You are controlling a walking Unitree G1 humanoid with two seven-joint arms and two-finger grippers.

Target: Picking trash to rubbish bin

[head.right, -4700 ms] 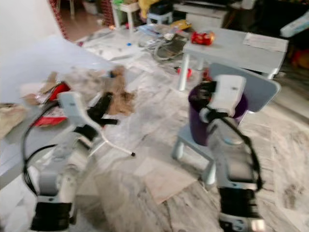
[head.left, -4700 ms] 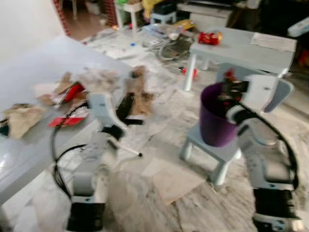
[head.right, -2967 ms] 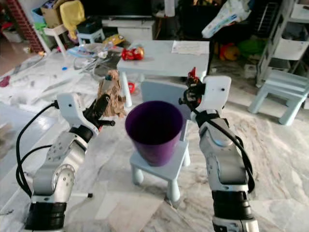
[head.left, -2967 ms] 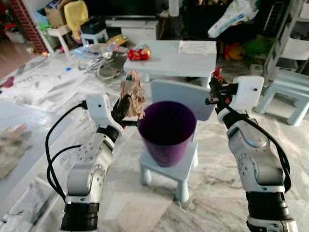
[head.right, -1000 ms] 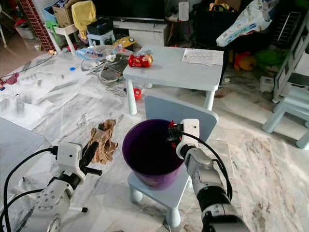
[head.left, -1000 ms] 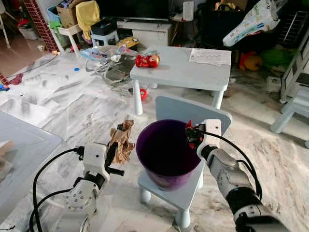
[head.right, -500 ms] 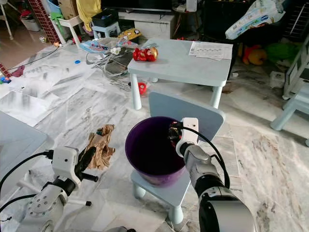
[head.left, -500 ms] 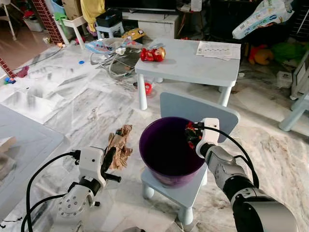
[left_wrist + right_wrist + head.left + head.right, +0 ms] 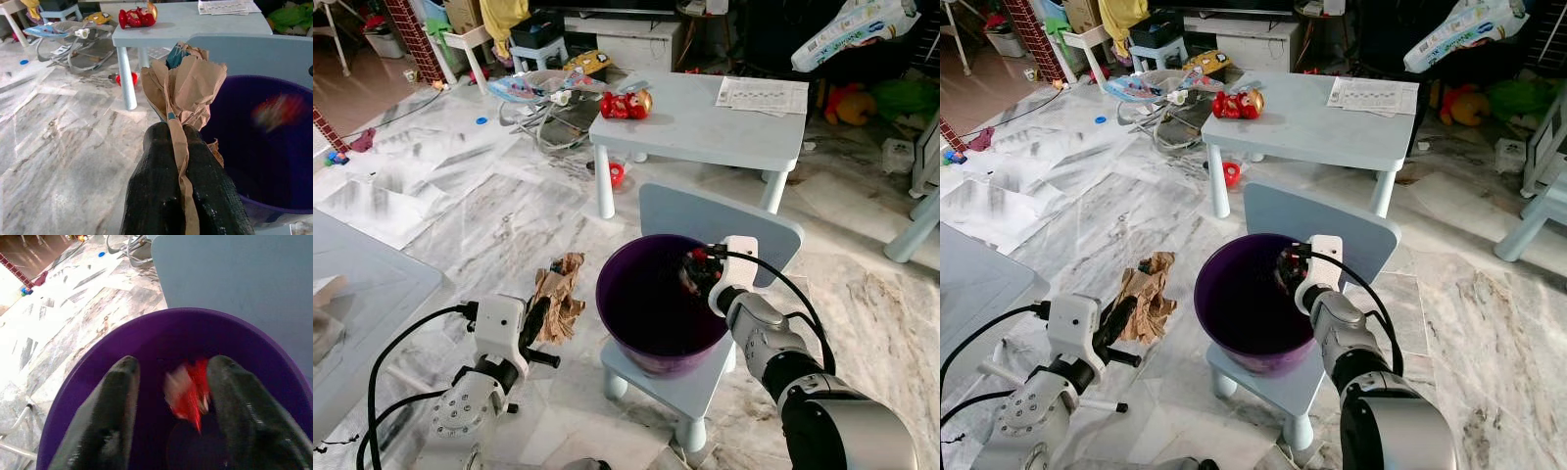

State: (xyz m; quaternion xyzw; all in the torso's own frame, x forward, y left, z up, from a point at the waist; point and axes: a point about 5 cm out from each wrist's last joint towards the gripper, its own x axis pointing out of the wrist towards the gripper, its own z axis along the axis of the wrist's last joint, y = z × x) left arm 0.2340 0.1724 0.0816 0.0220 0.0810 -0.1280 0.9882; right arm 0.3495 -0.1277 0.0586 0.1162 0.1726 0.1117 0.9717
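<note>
A purple rubbish bin (image 9: 651, 338) stands on the seat of a small pale-blue chair (image 9: 724, 220) on the marble floor (image 9: 460, 206). The right hand (image 9: 168, 396) is over the bin's mouth at its rim, on the side nearest the chair back, with its two black fingers (image 9: 117, 406) spread apart. Between them in the right wrist view is a blurred red wrapper (image 9: 188, 389) inside the bin; it looks free of both fingers, though the blur makes that hard to be sure of. The left wrist view shows the same red smear (image 9: 276, 110) against the bin's dark inside.

The left hand (image 9: 178, 147) is low and to the left of the bin, outside its wall, with its fingers (image 9: 156, 171) pinched together on a crumpled brown paper (image 9: 558, 294) that sticks up above the fingertips. The paper is near the bin's side but apart from it.

Behind the chair is a pale-blue tabletop (image 9: 1317, 122) carrying a red toy (image 9: 1237, 103) near one corner and a printed sheet (image 9: 1371, 95) near the far edge.
</note>
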